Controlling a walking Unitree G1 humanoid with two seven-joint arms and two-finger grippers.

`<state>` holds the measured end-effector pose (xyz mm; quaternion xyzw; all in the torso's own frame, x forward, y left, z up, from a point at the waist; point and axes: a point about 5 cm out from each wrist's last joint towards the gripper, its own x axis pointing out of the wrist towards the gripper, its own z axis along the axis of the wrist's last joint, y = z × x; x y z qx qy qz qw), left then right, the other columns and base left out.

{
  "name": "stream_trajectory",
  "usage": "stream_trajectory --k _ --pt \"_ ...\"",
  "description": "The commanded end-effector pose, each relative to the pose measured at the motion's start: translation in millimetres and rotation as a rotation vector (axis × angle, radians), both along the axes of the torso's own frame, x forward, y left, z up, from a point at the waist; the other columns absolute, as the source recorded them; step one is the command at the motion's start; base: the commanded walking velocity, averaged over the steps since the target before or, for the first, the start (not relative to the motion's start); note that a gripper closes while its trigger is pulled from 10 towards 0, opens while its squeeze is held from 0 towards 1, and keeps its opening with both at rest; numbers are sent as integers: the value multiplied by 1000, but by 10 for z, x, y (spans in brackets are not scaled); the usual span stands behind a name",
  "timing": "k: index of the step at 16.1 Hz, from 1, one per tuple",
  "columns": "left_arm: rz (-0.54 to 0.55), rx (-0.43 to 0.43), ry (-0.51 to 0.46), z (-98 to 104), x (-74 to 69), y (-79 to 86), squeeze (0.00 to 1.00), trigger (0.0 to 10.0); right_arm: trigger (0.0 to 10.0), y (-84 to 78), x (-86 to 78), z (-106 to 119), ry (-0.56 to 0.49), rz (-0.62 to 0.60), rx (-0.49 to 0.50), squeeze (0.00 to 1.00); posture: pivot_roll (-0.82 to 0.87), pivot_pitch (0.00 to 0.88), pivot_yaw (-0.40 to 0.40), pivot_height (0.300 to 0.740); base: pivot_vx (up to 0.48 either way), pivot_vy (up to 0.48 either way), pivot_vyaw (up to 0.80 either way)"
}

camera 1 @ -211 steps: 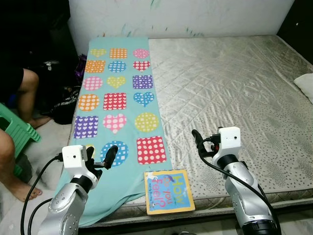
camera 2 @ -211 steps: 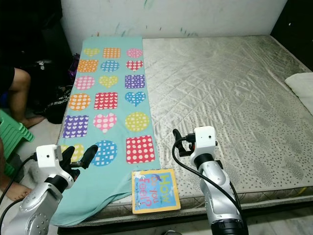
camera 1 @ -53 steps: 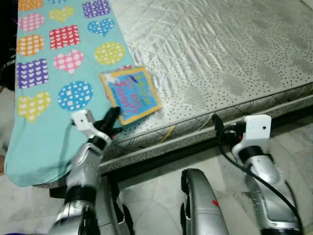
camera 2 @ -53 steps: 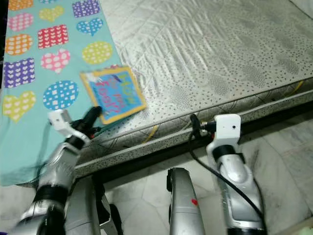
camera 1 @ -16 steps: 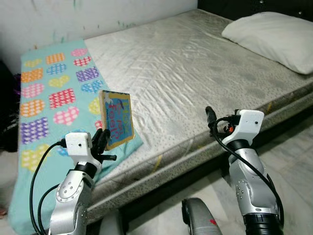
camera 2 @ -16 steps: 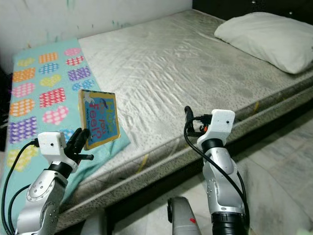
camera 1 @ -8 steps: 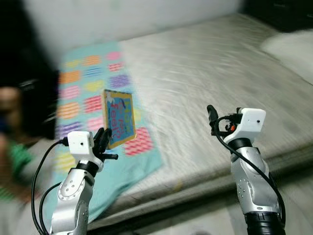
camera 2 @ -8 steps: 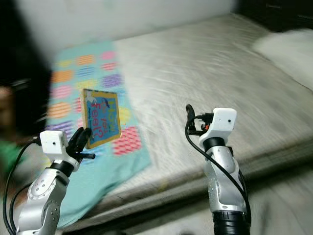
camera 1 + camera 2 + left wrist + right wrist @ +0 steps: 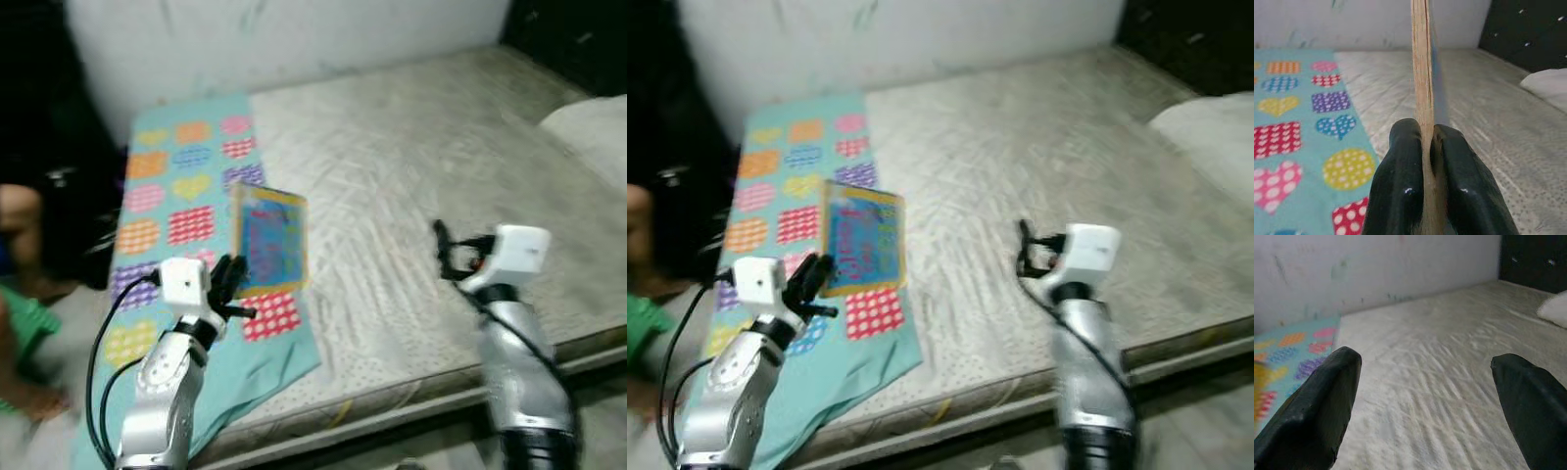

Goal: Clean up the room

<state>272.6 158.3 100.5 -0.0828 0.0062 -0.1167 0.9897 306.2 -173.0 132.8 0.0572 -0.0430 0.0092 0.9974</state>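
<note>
A: Start with your left gripper. What has it got?

B: It's clamped on the book, both black fingers pressed flat against the covers. From your left wrist view you look straight down the book's edge, a thin tan strip standing up between the pads.

A: And where does that put the book?

B: Held up in the air, upright, cover facing you, above the near part of the blanket. You can make out a yellow border round a blue cover; the lettering is too blurred to read.

A: Your other side?

B: Your right gripper is spread wide, fingers well apart with nothing between them. It's raised over the near edge of the mattress, pointing across the bed toward the wall.

A: What's under all this?

B: The blanket, teal with coloured hearts, squares and dotted circles, runs down the left strip of the mattress and hangs over the near edge. The rest is bare quilted grey fabric. A white pillow sits at the far right.

A: Anyone around?

B: At your left edge, beside the bed, you've got a person, part of a bare limb against a dark background, with something green just below. It's blurred; you can't tell more than that.
</note>
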Motion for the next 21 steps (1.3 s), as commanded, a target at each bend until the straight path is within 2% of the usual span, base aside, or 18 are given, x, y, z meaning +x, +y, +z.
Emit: stream_trajectory --k 1,2,3,4,5,6,11,16,19,21 --pt "86 29 -18 28 -34 220 0 196 10000 86 10 23 -10 29 -1 0 -219 0 98 740 0 0 0" --pt "87 33 -13 15 -29 225 0 0 10000 93 11 8 -5 27 -6 0 -217 0 98 740 0 0 0" --pt "96 44 -6 6 -25 228 0 2510 10000 91 5 -1 -11 25 1 0 -217 0 98 740 0 0 0" --pt "107 58 7 -10 -19 235 0 4235 10000 89 -3 -7 -11 25 1 0 -217 0 98 740 0 0 0" --pt "118 66 9 -14 -17 249 0 9137 10000 90 -11 -19 -10 23 2 0 -214 0 96 740 0 0 0" --pt "138 80 7 -12 -13 269 0 10000 10000 93 -20 -30 -9 21 3 0 -212 0 96 740 0 0 0" --pt "175 118 -16 37 16 294 0 10000 10000 166 -11 -49 -10 33 22 0 -208 0 94 740 0 0 0" --pt "192 124 -18 52 64 291 0 10000 10000 155 -8 -42 -16 43 -14 0 -209 0 91 740 0 0 0" --pt "163 117 -23 60 71 255 0 10000 10000 163 -9 -42 -18 43 -11 0 -211 0 91 740 0 0 800" --pt "153 90 -20 59 77 244 0 10000 10000 167 -10 -50 -16 44 -7 0 -211 0 89 740 0 0 225"
